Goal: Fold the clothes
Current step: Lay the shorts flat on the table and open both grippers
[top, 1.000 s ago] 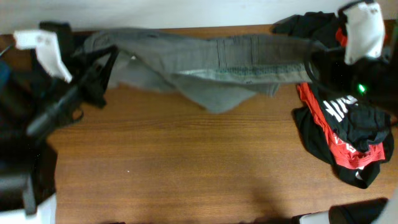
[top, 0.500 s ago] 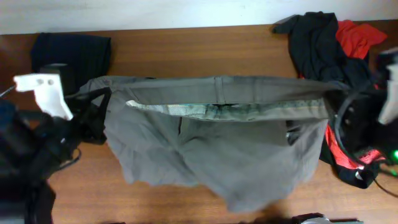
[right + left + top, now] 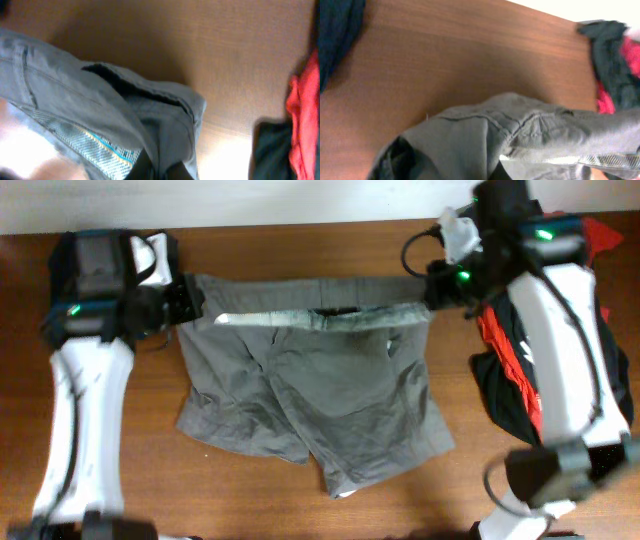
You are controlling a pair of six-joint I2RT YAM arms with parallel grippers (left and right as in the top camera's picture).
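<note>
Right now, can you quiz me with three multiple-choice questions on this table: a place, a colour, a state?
1. Where is the heap of black and red clothes? A far left; B far right; C in the middle.
2. What colour are the shorts? A grey; B blue; C white.
3. How are the shorts? A folded in half; B rolled up; C spread out unfolded.
Answers: B, it lies at the right edge; A, the fabric is plain grey; C, the left gripper and right gripper hold the waistband ends apart.
</note>
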